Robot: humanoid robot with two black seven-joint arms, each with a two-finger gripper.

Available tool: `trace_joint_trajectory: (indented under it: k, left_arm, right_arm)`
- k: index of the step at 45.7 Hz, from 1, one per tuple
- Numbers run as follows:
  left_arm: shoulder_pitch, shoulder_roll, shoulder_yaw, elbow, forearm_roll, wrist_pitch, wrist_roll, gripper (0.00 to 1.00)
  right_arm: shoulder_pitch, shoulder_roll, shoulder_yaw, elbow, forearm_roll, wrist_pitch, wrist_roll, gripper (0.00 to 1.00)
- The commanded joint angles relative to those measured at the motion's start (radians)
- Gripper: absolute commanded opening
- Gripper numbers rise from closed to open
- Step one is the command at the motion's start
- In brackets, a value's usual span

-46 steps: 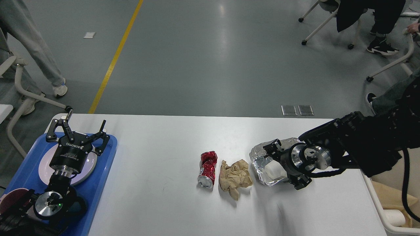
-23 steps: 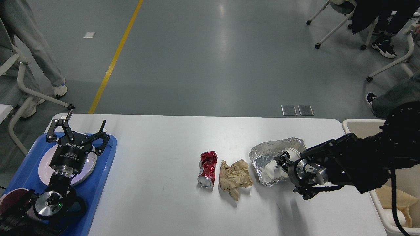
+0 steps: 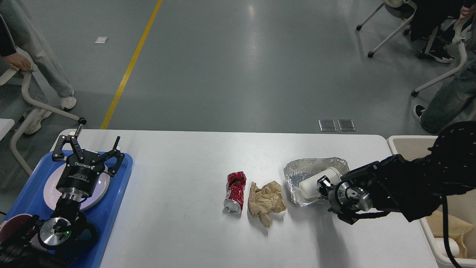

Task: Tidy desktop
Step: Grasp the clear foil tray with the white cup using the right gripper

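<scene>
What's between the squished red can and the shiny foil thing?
A crumpled brown paper wad lies between the red can and the foil tray, seen from the head view.

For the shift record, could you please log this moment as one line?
right claw: at white cup in foil tray, grip unclear | left claw: open over blue tray | desktop: can, paper

Plenty of open table (image 3: 178, 186) between the blue tray (image 3: 111, 208) and the crushed red can (image 3: 235, 192). From there it gets tight: can, crumpled brown paper (image 3: 266, 201), and foil container (image 3: 308, 175) sit nearly touching, with the right end effector (image 3: 322, 185) crowding the foil.
</scene>
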Motion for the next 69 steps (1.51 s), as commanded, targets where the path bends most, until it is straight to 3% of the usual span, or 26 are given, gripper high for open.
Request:
trace_joint_trajectory:
  k: [1,4,25,32,60,69]
  left_arm:
    - [0.000,0.000,0.000,0.000,0.000,0.000,0.000,0.96]
    - [0.000,0.000,0.000,0.000,0.000,0.000,0.000,0.96]
    - [0.000,0.000,0.000,0.000,0.000,0.000,0.000,0.96]
    - [0.000,0.000,0.000,0.000,0.000,0.000,0.000,0.96]
    - [0.000,0.000,0.000,0.000,0.000,0.000,0.000,0.96]
    - [0.000,0.000,0.000,0.000,0.000,0.000,0.000,0.96]
  right_arm:
    - [-0.009,0.010,0.001,-0.032,-0.003,0.000,-0.035,0.30]
    - [-0.018,0.013,0.001,-0.039,-0.017,0.000,-0.039,0.26]
    - [-0.052,0.027,0.010,-0.093,-0.037,0.003,-0.053,0.24]
    - [-0.049,0.027,0.013,-0.091,-0.039,0.016,-0.062,0.00]
    - [-0.028,0.024,0.021,-0.067,-0.042,0.022,-0.082,0.00]
    - [0.097,-0.051,0.015,0.086,-0.040,0.022,-0.081,0.00]
